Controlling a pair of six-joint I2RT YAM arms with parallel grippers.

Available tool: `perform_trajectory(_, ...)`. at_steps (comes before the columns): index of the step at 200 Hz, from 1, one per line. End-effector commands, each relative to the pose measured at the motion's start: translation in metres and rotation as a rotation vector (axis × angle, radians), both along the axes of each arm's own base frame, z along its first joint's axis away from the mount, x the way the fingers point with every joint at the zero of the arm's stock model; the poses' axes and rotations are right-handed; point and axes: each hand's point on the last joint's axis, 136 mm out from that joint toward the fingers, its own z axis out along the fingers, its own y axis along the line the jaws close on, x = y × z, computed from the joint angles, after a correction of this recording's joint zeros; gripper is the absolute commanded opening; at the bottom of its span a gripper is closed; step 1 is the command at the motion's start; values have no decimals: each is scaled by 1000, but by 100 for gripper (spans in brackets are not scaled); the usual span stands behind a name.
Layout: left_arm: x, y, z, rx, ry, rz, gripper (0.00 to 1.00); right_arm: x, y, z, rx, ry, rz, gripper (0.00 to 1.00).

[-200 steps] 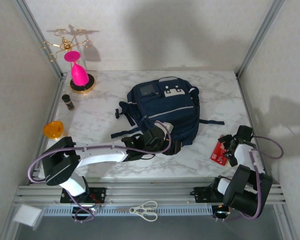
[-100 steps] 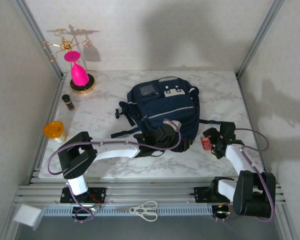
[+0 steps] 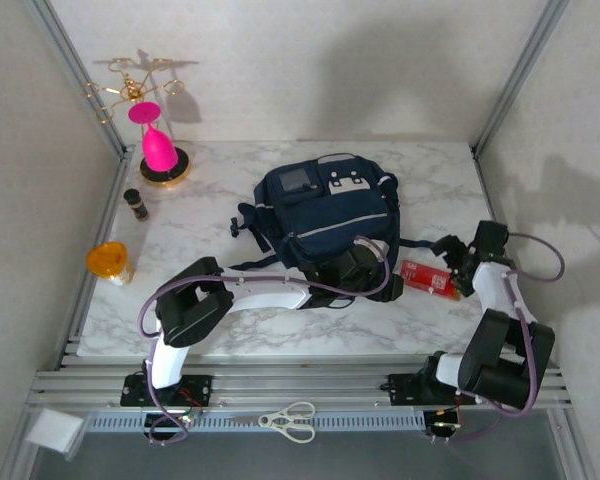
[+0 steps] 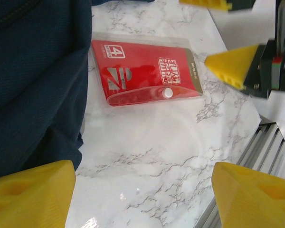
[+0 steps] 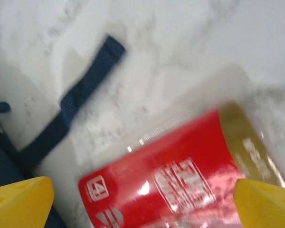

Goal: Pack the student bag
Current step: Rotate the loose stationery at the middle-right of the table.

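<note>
The student bag, navy with grey piping, lies mid-table; its fabric also shows in the left wrist view. A red packet in a clear sleeve lies flat on the marble just right of the bag. My left gripper hovers at the bag's front right corner, open, its yellow fingertips spread wide with bare marble between them. My right gripper stands open over the packet's right end, apart from it. A dark bag strap runs beside the packet.
A pink cone on a gold stand, a small dark bottle and an orange cup sit at the left. Scissors lie on the front rail. The table's metal front edge is close to the packet.
The red packet moved left toward the bag, and the right gripper, still open, rose from the marble. The left gripper slid right along the bag's front.
</note>
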Motion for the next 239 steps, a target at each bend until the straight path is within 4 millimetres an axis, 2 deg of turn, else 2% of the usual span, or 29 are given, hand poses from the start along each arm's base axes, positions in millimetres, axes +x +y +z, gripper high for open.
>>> perform_trajectory(1, -1, -8, 3, -24, 11, 26, 75, 26, -18, 5, -76, -14, 55, 99)
perform_trajectory(30, -10, -13, 4, -88, 87, 79, 75, 48, -9, -18, 42, 11, 106, 99)
perform_trajectory(56, -19, -17, 2, -100, 130, 144, 75, 45, -9, -34, 61, 44, 86, 99)
perform_trajectory(98, -24, -15, -9, -117, 239, 235, 76, -4, 4, -52, 83, 119, 39, 99)
perform_trajectory(120, -20, -14, -18, -143, 254, 275, 79, -25, 18, -59, 123, 131, 53, 99)
perform_trajectory(156, -13, -27, -28, -184, 288, 272, 79, -49, 47, -52, 190, 102, 85, 99)
perform_trajectory(173, -8, -33, -33, -178, 289, 275, 78, -55, 62, -40, 218, 67, 114, 99)
perform_trajectory(183, -2, -34, -38, -161, 276, 289, 78, -55, 59, -32, 193, 51, 120, 99)
perform_trajectory(196, 6, -38, -39, -151, 258, 290, 77, -49, 42, -21, 110, 42, 103, 99)
perform_trajectory(219, 22, -45, -38, -122, 209, 278, 72, -43, 20, -30, 138, 65, 42, 97)
perform_trajectory(239, 33, -49, -35, -102, 143, 262, 67, -27, 17, -29, 158, 20, 45, 94)
